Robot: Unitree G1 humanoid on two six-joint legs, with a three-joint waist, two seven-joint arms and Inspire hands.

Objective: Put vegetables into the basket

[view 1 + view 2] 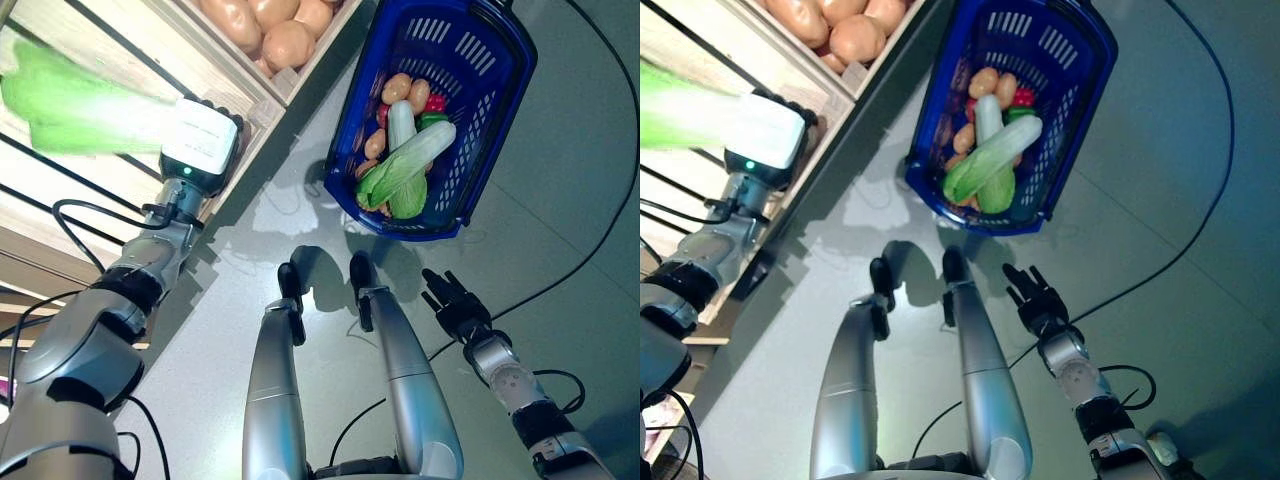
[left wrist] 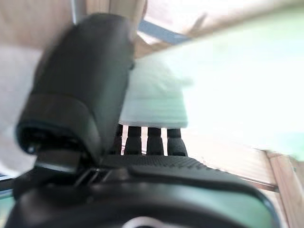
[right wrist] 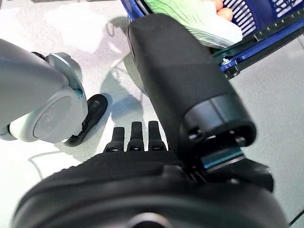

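My left hand (image 1: 203,142) reaches into the wooden shelf (image 1: 70,40) at the upper left. It is closing on the pale stalk end of a long green cabbage (image 1: 75,105), which lies across the shelf boards. In the left wrist view the thumb (image 2: 85,85) stands left of the cabbage's end and the fingers (image 2: 147,140) are stretched out. A blue plastic basket (image 1: 465,45) stands on the floor to the right of the shelf. It holds another cabbage (image 1: 405,165), potatoes (image 1: 397,87), a white vegetable and something red. My right hand (image 1: 452,300) hangs open, low and near the basket's front edge, holding nothing.
A wooden crate of potatoes (image 1: 270,25) sits on the shelf just left of the basket. The shelf's front edge (image 1: 255,150) runs diagonally between my left hand and the basket. Grey floor (image 1: 560,200) stretches right of the basket.
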